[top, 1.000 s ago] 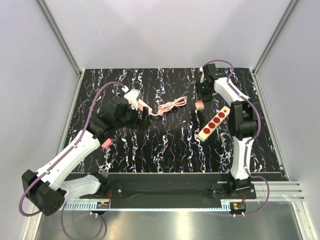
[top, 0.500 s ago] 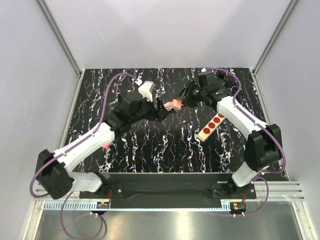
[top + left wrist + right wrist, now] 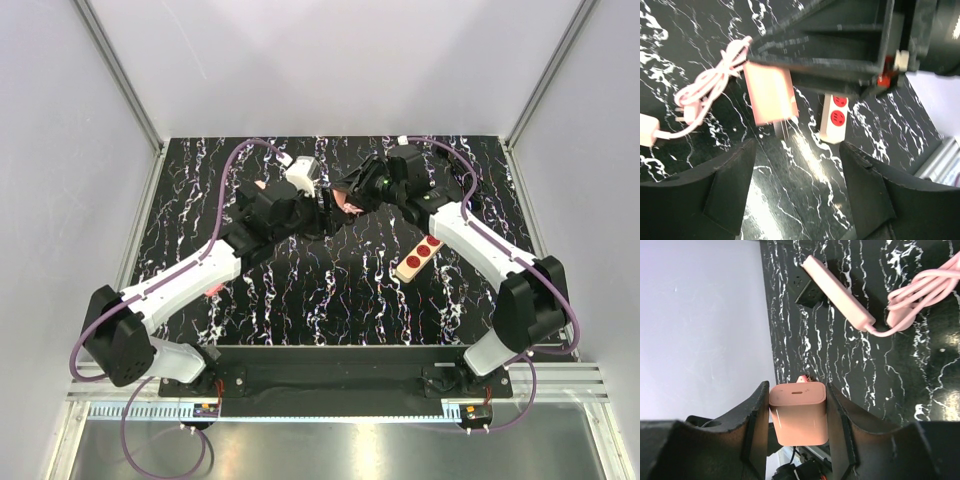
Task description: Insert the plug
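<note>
Though held aloft, not yet inserted;
right gripper [image 3: 352, 196] clamped on plug [image 3: 799, 412]; left gripper [image 3: 797, 165] agape; power strip [image 3: 422, 252] waiting at four o'clock

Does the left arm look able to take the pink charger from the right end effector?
Likely yes: the open left end effector faces the charger, whose pronged end sticks out clear of the right end effector.

A black tabletop [image 3: 330, 300] veined with white marbling is seen, boxed in by three plain pale lavender-grey panels: far wall [image 3: 330, 60], left wall [image 3: 60, 160], right wall [image 3: 595, 200]. Aluminium posts [image 3: 118, 75] are set at the two far corners. A slotted metal rail [image 3: 565, 378] is fixed along the near edge, with brushed steel sheet [image 3: 350, 450] nearer still. Soft, even light is noted, with glare on the tabletop in the left wrist view.
</note>
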Action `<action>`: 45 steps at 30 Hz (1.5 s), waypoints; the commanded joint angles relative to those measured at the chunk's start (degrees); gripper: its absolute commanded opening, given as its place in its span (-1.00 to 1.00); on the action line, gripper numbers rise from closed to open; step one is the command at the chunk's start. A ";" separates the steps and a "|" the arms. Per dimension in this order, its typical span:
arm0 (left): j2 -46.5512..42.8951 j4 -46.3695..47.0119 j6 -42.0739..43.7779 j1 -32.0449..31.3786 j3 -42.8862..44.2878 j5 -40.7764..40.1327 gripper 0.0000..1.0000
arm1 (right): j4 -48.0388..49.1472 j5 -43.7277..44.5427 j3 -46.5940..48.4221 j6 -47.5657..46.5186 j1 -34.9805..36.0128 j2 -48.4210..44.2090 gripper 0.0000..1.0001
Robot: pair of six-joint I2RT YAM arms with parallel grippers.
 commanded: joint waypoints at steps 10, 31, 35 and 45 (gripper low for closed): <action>3.01 1.83 1.20 -0.12 4.47 -7.52 0.28 | 6.37 1.34 -1.99 3.11 1.70 -3.16 -1.00; -4.80 0.26 3.58 3.13 2.10 8.82 -1.00 | 9.10 -6.92 -6.21 -8.57 2.14 -8.34 0.27; -6.65 -2.64 5.16 5.14 2.19 19.44 -1.00 | 7.17 -13.58 -5.16 -14.54 -0.32 -10.89 0.66; -11.05 -5.99 6.14 7.52 1.83 47.57 -1.00 | 6.28 -50.23 -3.40 -29.48 -4.37 -13.70 0.57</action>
